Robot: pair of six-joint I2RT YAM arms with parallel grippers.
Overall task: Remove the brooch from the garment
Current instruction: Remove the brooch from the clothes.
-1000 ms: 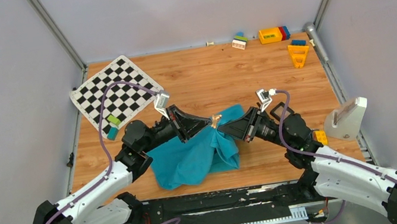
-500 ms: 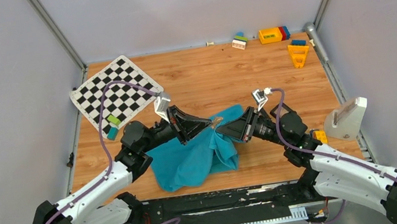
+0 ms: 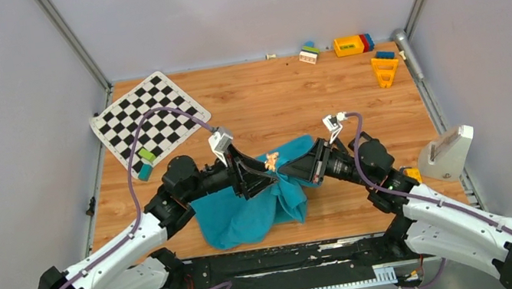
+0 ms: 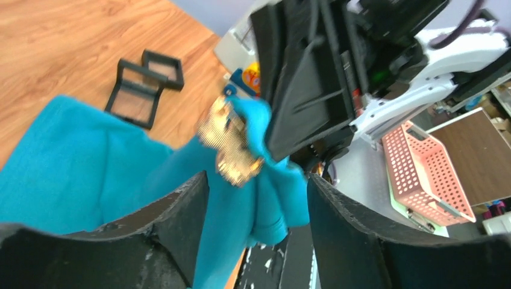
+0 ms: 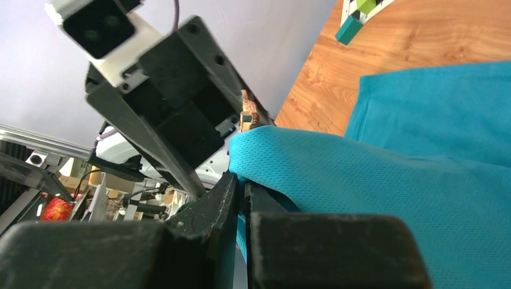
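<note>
- top external view: the black two-finger left gripper (image 3: 262, 177) was pinched shut at the small gold metal brooch (image 3: 271, 161) a second ago. its jaws now stand well apart and hold nothing.
- the left gripper has also moved a little lower, so the brooch now sits just above the gap between its fingers rather than at their tips.
- the brooch is still on the teal-blue soft fabric garment (image 3: 248, 212), pinned at the top of a lifted fold. the rest of the garment lies crumpled on the wooden table (image 3: 270, 103).
- the black right gripper (image 3: 295, 167) stays closed tight on that fold just beside the brooch and keeps it raised. the right wrist view shows the fabric clamped between its nearly touching jaws.
- in the left wrist view the brooch hangs on the peak of fabric, beyond and between the open fingers, and nothing touches it.
- judgement: the release has not freed the brooch, so the removal is not yet done. the open jaws look set up for a fresh grip on it, with the right gripper bracing the cloth against the pull.
- risk: the pin may drag the fabric along instead of sliding out.
</note>
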